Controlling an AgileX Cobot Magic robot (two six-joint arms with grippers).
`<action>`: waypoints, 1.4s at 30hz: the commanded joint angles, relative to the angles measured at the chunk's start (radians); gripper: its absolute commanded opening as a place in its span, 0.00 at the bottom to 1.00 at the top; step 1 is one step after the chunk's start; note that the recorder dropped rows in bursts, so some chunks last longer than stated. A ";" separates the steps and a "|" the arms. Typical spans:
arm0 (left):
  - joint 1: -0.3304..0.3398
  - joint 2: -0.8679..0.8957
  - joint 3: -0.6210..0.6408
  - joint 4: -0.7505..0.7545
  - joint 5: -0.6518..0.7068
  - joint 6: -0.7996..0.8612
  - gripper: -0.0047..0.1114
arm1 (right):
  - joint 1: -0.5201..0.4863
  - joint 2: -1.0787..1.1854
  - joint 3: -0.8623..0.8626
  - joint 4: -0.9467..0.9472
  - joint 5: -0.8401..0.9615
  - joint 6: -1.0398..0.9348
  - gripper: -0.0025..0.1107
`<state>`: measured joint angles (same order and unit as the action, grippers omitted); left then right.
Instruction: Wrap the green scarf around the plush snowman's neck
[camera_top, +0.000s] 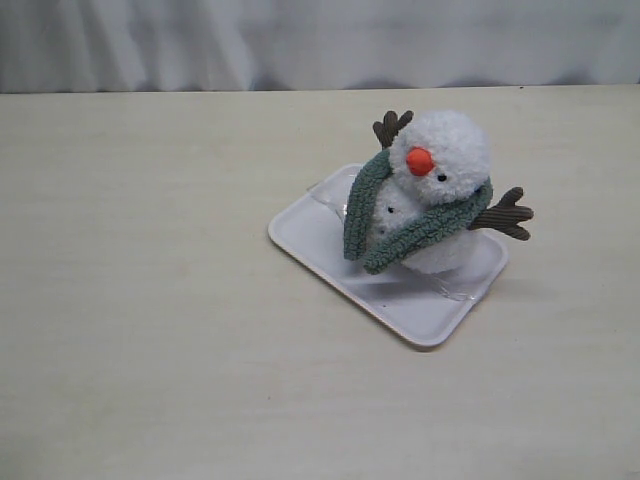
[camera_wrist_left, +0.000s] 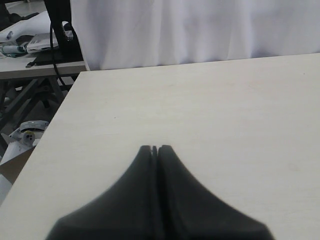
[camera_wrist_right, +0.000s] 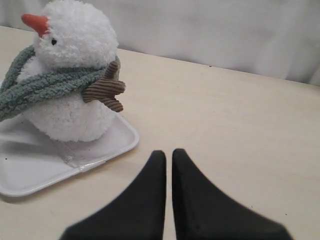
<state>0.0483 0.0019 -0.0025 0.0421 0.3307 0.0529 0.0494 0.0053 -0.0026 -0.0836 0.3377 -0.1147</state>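
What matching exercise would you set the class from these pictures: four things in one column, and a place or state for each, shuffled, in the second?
Column one
1. green scarf
2. plush snowman
3. white tray
4. right pincer

Column two
A. slightly open, holding nothing, off to one side of the tray
B. lying flat on the table
C. draped over the snowman below its head, both ends hanging in front
D. sitting on the tray, orange nose showing

Pairs: 1-C, 2-D, 3-B, 4-A
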 joint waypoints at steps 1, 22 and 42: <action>0.004 -0.002 0.003 -0.001 -0.008 -0.002 0.04 | -0.001 -0.005 0.003 -0.006 0.010 -0.004 0.06; 0.004 -0.002 0.003 -0.001 -0.008 -0.002 0.04 | -0.001 -0.005 0.003 0.069 0.016 0.034 0.06; 0.004 -0.002 0.003 -0.001 -0.008 -0.002 0.04 | -0.001 -0.005 0.003 0.069 0.016 0.041 0.06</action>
<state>0.0483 0.0019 -0.0025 0.0421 0.3307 0.0529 0.0494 0.0053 -0.0026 -0.0190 0.3568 -0.0790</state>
